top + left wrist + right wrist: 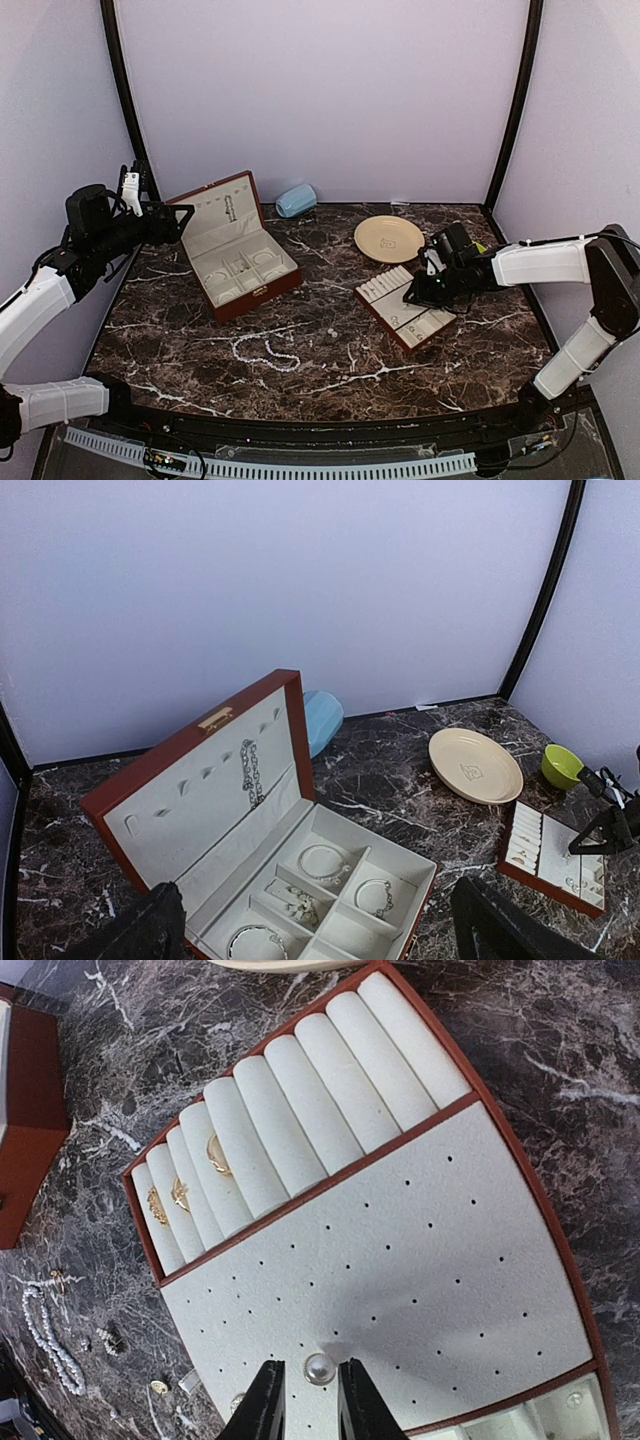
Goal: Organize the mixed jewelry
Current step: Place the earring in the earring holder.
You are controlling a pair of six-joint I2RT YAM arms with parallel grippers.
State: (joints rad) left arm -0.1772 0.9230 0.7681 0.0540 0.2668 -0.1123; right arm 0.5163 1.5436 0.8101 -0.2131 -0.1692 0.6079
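2 claws stand in very different states. the right claw (312, 1405) is narrow, its fingers (265, 1405) apart on either side of a pearl stud (319, 1368) that sits on the perforated panel of the cream slotted tray (450, 1260); neither finger is seen touching the stud. the left claw (318, 920) is wide and holds nothing, hanging to the left of the open red-brown box (200, 770), where bracelets (325, 862) lie in the compartments. 3 gold-coloured rings (215, 1155) sit in the tray's slots. the pearl strand (262, 352) lies loose on the table (180, 340), in front of the box, with a few tiny pieces (158, 1387) near it.

risks, as i judge them: the stud is small and round, so a pinch slightly off centre could squirt it sideways onto the dark marble, where it would be hard to find. if its post is in a hole, a tilted pull could bend it or lift the light tray. the fingertips hang close to the panel and could dig into the lining. the strand could snag or trail when lifted.
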